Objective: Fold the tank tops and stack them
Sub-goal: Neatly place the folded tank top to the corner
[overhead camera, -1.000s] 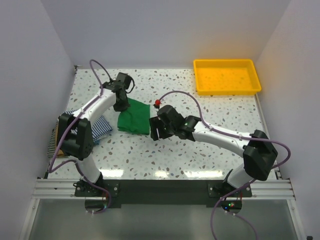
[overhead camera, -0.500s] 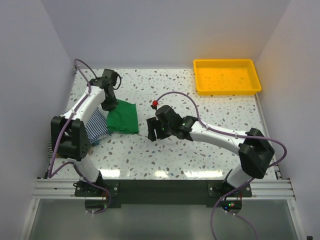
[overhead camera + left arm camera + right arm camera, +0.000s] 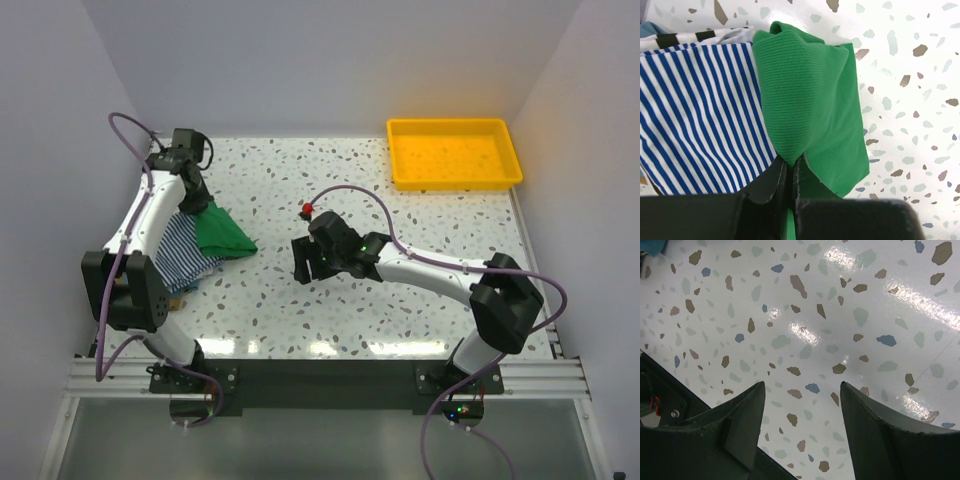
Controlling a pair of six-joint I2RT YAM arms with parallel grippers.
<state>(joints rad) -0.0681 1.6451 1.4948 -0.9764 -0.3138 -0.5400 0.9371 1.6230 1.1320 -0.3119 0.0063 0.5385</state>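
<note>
Since I want the stack at the left edge of the table (image 3: 430,290), the striped tank tops (image 3: 185,255) lie there with the folded green tank top (image 3: 225,236) overlapping them, its edge pinched by my left gripper (image 3: 790,167) for placing; my right gripper (image 3: 801,387) hovers spread mid-frame, out of the way

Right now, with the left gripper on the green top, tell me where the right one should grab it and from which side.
Likely the free corner of the green top, over the bare table, approached from the right, where the open right gripper hovers. The left gripper pinches the opposite edge, and its other side overlaps the striped top, so that corner is clear.
</note>
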